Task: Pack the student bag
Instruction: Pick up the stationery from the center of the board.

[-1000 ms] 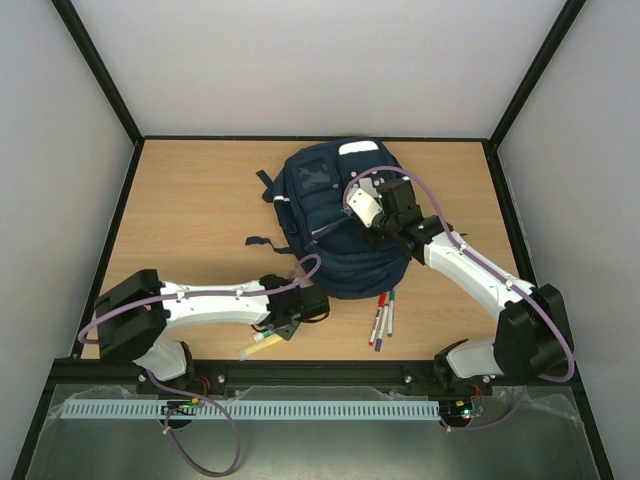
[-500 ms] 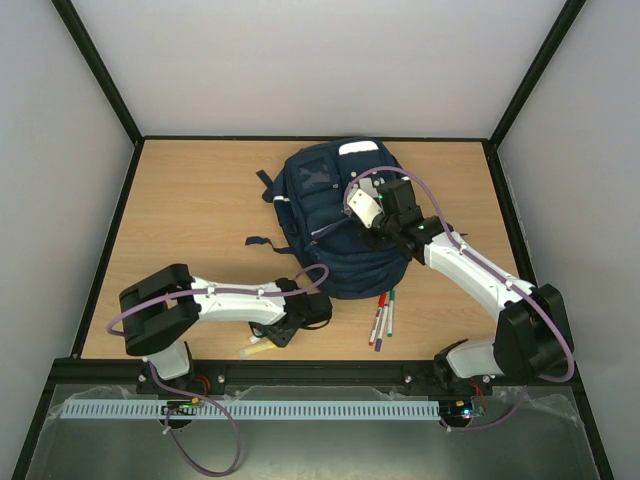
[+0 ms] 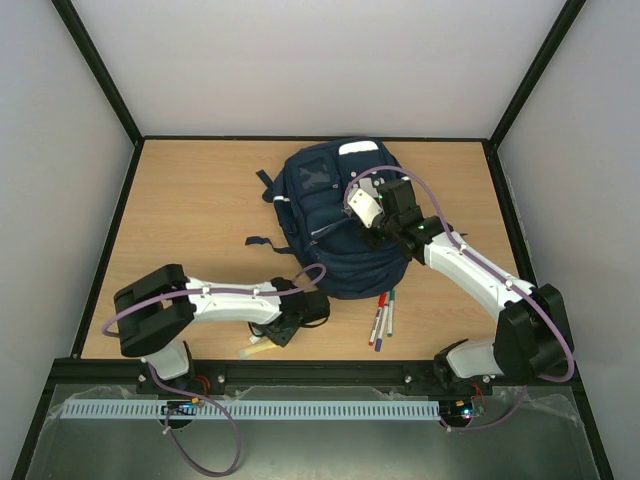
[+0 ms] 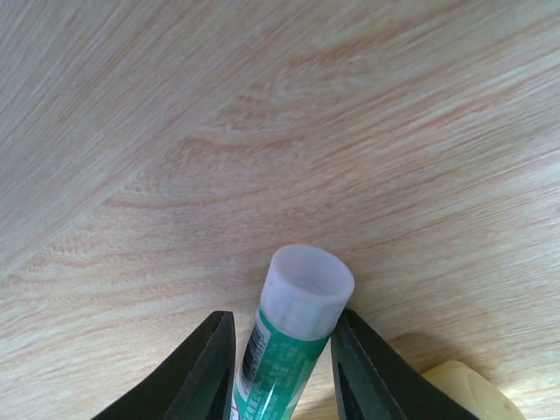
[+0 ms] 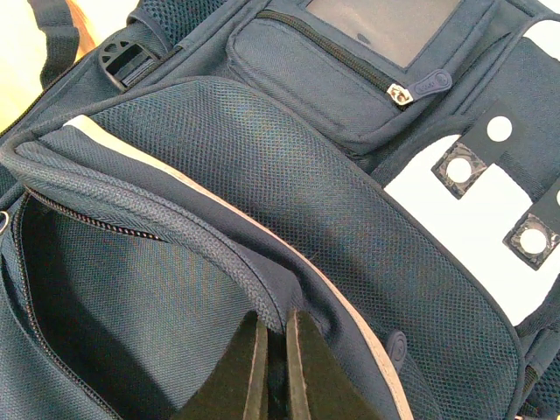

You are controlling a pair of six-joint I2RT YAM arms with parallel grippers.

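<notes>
**Navy student bag (image 3: pixel 320 195) flat on a wooden surface (image 3: pixel 200 200), a robot arm at each side**

The student bag lies at the upper centre of the overhead view. The right pincer (image 5: pixel 272 331) is pressed together on the corded rim of an unzipped pocket. Its wrist view shows dark mesh lining beside it and white stripes with round dots at the right. No brand name can be read on the fabric.

Below and left of the bag, the left pincer (image 4: pixel 284 332) pinches a glue stick (image 4: pixel 302 293) lying on the surface. The stick has a white cap and a green label with a barcode, its writing too small to read. A pale yellow object (image 4: pixel 464 392) lies just beside the stick. Several pens (image 3: pixel 383 318) rest near the bag's lower edge.
</notes>
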